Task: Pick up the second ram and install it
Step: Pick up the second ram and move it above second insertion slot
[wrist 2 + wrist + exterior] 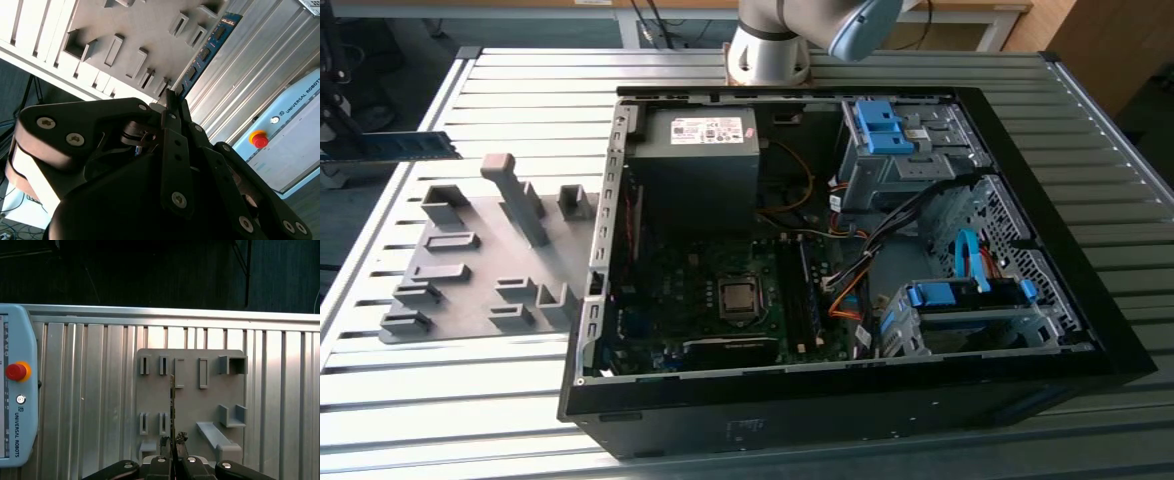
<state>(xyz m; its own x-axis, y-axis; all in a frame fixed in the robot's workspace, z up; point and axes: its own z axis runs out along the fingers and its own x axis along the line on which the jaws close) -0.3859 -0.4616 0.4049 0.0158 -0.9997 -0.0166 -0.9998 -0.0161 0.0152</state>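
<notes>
On the slatted table (480, 420) the open case (854, 400) stands just beside the grey holder (494, 255), along its edge on the exterior view's right. Bare table lies open round the holder's other edges. The gripper (172, 441) is closed tight on one end of the ram (172, 395) (seen edge-on in the first wrist view), which hangs clear of the holder's blocks (447, 200).

The ribbed metal table (427, 410) carries a matt grey plastic holder plate (487, 262).
</notes>
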